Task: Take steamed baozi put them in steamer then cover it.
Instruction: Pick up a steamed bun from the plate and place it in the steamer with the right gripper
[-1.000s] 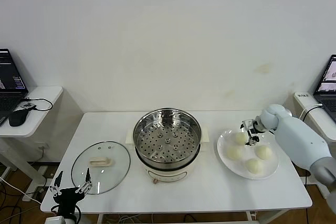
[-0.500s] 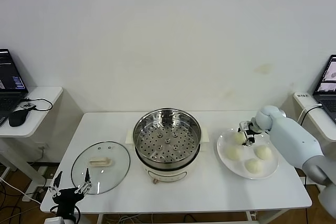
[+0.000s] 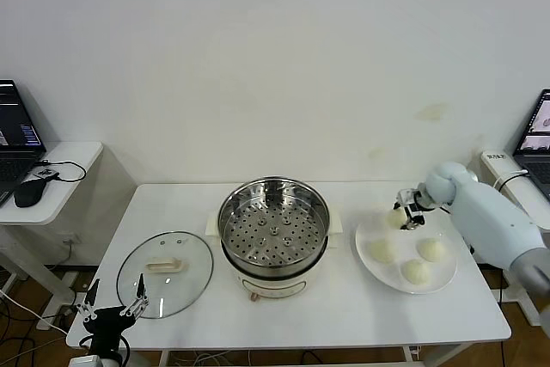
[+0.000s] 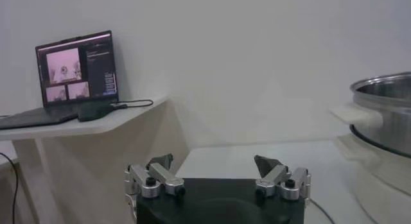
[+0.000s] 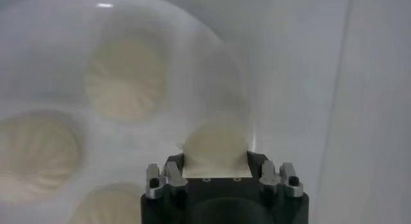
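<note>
The right gripper [image 3: 407, 215] holds one baozi [image 5: 216, 147], above the far edge of the white plate [image 3: 447, 275] near the table's right edge. Three other baozi [image 3: 417, 272] lie on the plate. The steamer [image 3: 273, 228] stands uncovered at the table's [image 3: 344, 315] middle, and the cover [image 3: 165, 272] lies near the left edge. The left gripper [image 3: 112, 308] waits wide open at the front left corner.

Shiny steel steamer [image 3: 273, 228], clear glass cover [image 3: 165, 273], matt baozi [image 3: 381, 251].
</note>
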